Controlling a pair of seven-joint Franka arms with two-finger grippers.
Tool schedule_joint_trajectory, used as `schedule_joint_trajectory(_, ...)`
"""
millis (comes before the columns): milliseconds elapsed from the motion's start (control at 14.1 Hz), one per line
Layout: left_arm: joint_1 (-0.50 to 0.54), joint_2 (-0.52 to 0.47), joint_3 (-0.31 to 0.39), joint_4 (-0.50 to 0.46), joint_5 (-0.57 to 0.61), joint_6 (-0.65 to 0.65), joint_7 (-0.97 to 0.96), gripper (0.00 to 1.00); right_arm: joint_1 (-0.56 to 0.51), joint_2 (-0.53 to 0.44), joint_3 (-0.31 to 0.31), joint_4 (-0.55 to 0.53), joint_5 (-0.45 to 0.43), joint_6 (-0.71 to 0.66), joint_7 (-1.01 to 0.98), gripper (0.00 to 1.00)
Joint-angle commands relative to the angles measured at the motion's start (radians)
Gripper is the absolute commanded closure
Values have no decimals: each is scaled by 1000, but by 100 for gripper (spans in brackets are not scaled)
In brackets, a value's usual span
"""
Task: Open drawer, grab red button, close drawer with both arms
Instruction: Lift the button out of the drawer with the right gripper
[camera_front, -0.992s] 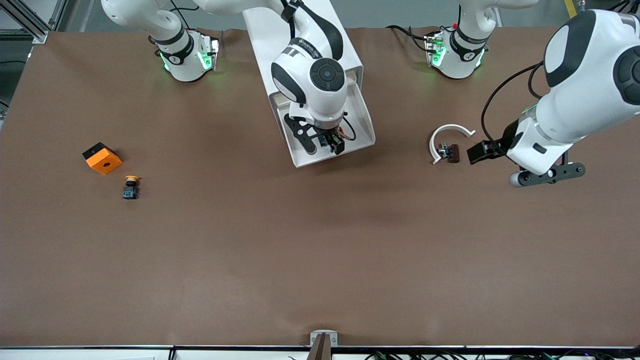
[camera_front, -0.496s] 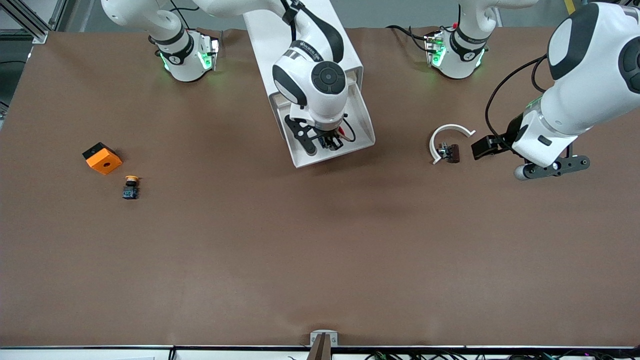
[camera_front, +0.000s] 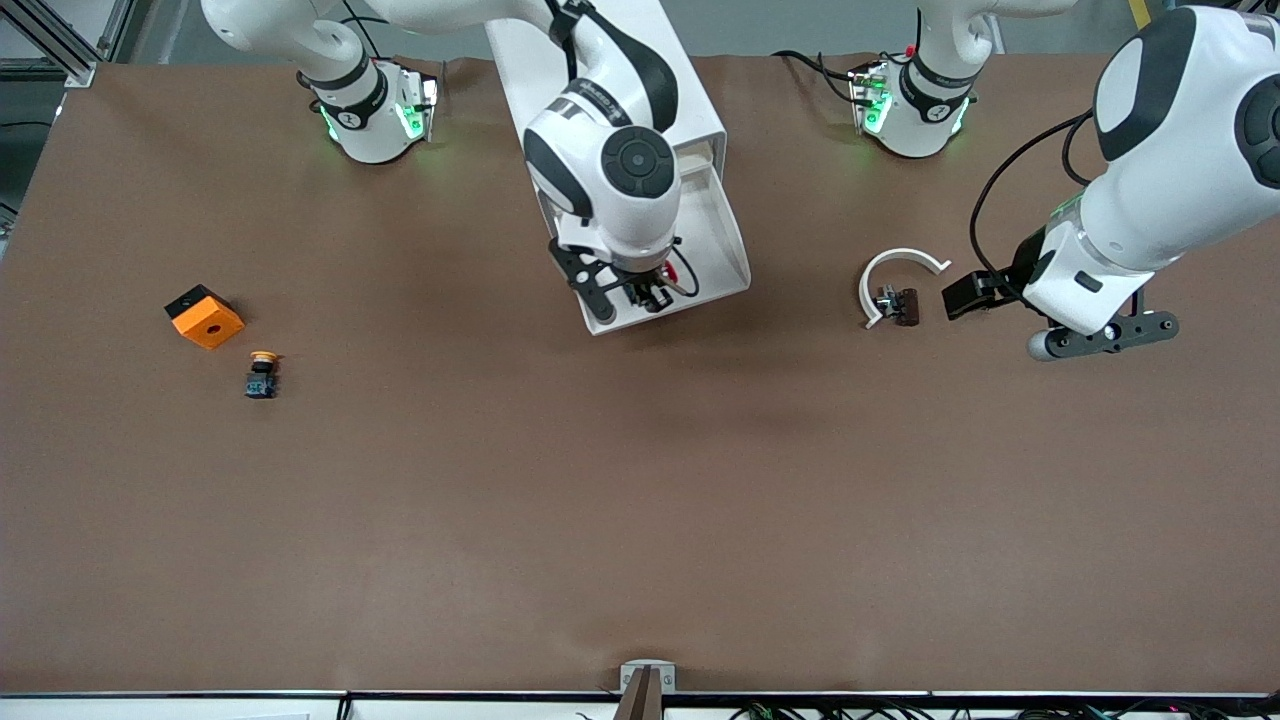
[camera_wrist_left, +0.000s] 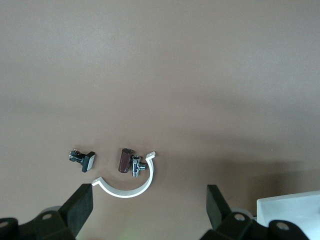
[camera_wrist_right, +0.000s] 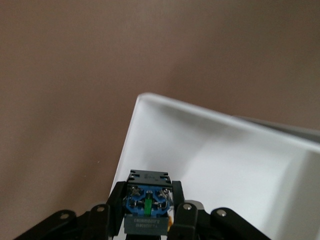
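The white drawer (camera_front: 722, 235) stands pulled out of its cabinet (camera_front: 640, 60). My right gripper (camera_front: 651, 294) hangs over the drawer's front corner, shut on the button (camera_wrist_right: 148, 202). In the right wrist view the button's blue-and-black underside fills the space between the black fingers (camera_wrist_right: 116, 202), above the drawer's white floor (camera_wrist_right: 225, 165). A bit of red cap (camera_front: 681, 273) shows beside the gripper in the front view. My left gripper (camera_front: 968, 296) hovers open and empty over the table toward the left arm's end, its fingers (camera_wrist_left: 80, 210) wide apart with bare table between them.
A white C-shaped ring (camera_front: 895, 276) with a small brown-and-metal part (camera_front: 903, 305) lies next to the left gripper. Toward the right arm's end are an orange block with a hole (camera_front: 205, 317) and a yellow-capped button (camera_front: 262, 373).
My right gripper has shut on the button in the drawer and shifted with it toward the drawer's front corner. The left arm drew back a little, then held still.
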Motion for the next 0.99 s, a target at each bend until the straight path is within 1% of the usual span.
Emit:
schedule_joint_trajectory(0, 4, -13, -8, -17, 22, 19, 13, 0, -87, -21, 6, 69, 13, -135, -206, 79)
schedule_joint_trajectory(142, 4, -2, -8, -17, 22, 27, 13, 0, -159, -64, 4, 49, 8, -178, -464, 80)
schedule_joint_trajectory(283, -8, 25, -12, -19, 22, 45, -4, 0, -247, -68, 4, 40, 5, -214, -689, 80)
schedule_joint_trajectory(425, -33, 68, -28, -22, 24, 68, -27, 0, -325, -84, 3, -3, -4, -199, -922, 81)
schedule_joint_trajectory(567, -72, 134, -31, -20, 24, 96, -115, 0, -406, -84, 3, -30, -32, -167, -1094, 81)
schedule_joint_trajectory(638, -106, 177, -32, -8, 19, 102, -175, 0, -442, -87, 3, -61, -51, -125, -1178, 81)
schedule_joint_trajectory(780, -166, 267, -32, 23, 19, 126, -289, 0, -523, -101, 3, -153, -114, 20, -1379, 81)
schedule_joint_trajectory(921, -226, 337, -32, 35, 10, 191, -379, 0, -603, -105, 3, -248, -125, 181, -1533, 81)
